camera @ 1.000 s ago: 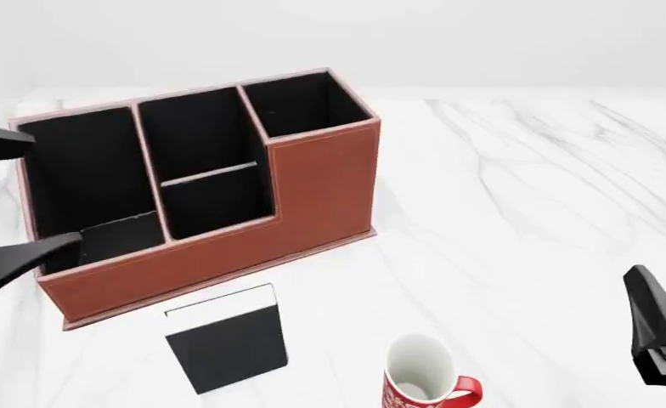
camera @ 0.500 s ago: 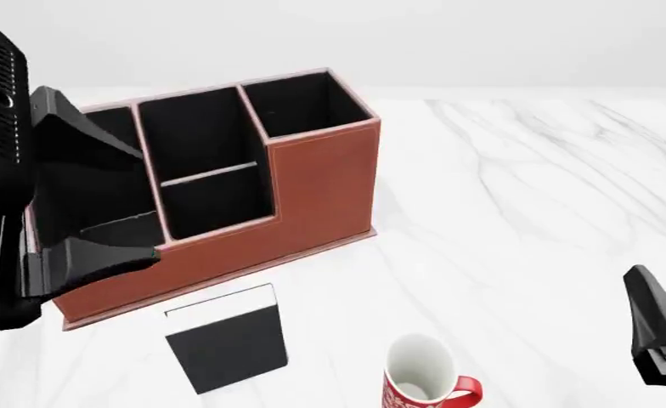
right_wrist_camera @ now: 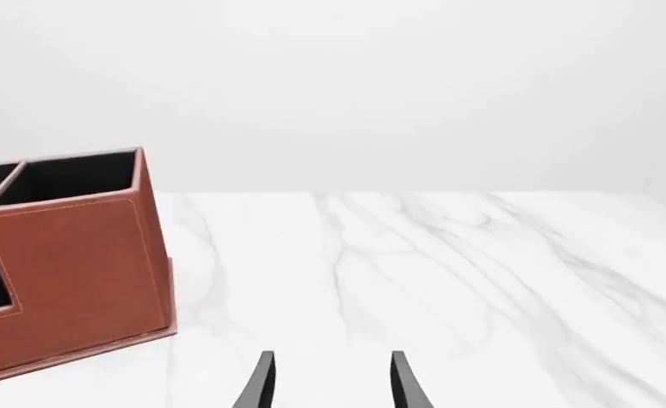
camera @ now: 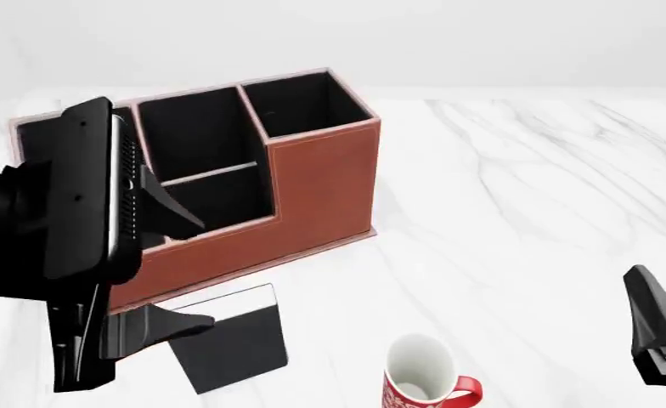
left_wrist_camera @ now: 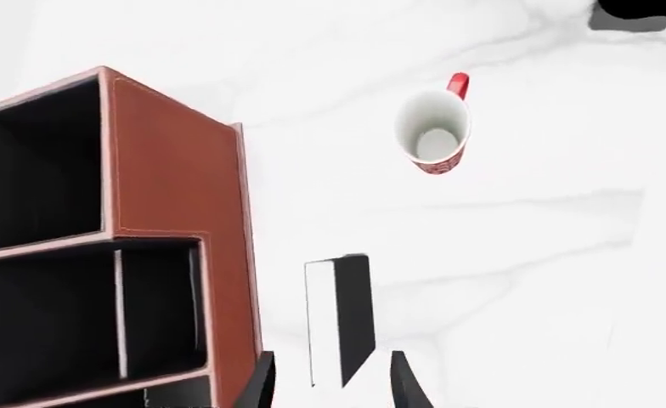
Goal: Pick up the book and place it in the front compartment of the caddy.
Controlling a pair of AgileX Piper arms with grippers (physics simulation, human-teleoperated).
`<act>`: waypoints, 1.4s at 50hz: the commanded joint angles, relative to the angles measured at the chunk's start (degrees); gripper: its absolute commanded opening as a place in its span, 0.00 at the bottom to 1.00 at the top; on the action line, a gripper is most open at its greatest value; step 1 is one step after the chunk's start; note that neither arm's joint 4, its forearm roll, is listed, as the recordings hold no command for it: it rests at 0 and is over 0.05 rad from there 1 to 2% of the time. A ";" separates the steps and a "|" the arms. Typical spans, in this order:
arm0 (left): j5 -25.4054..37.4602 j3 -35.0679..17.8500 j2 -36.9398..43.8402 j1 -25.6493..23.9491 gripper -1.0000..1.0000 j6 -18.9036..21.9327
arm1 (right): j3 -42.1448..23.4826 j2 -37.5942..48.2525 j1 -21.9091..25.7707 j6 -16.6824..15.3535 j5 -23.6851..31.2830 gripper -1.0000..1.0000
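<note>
1. The book [camera: 234, 336] stands upright on the white marble counter [camera: 537, 195], near the counter's near edge and just in front of the caddy [camera: 322, 183], with a gap between the two. Its black cover faces the front camera and its white page edge is on top.
2. The caddy sits toward the counter's far left. Its front compartment [camera: 214, 200], the low black-lined bay behind the cut-down brown wall, holds nothing that can be seen.
3. The left hand [camera: 163, 268] hangs over the caddy's near left part. Its fingers are spread wide and grip nothing. One dark fingertip [camera: 180, 325] lies over the book's left upper corner in the front view; whether it touches the book cannot be told.
4. In the left wrist view the book [left_wrist_camera: 341, 320] shows between the spread fingertips and beside the caddy wall [left_wrist_camera: 180, 195].
5. The right hand [camera: 659, 336] hovers at the counter's near right corner, fingers parted and holding nothing.
6. A red-and-white mug [camera: 424, 378] stands upright at the near edge, to the right of the book and apart from it.
</note>
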 commanded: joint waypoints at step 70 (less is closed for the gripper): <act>-5.87 12.55 -3.95 7.55 1.00 3.02 | 0.05 -0.20 -0.09 -0.09 0.06 1.00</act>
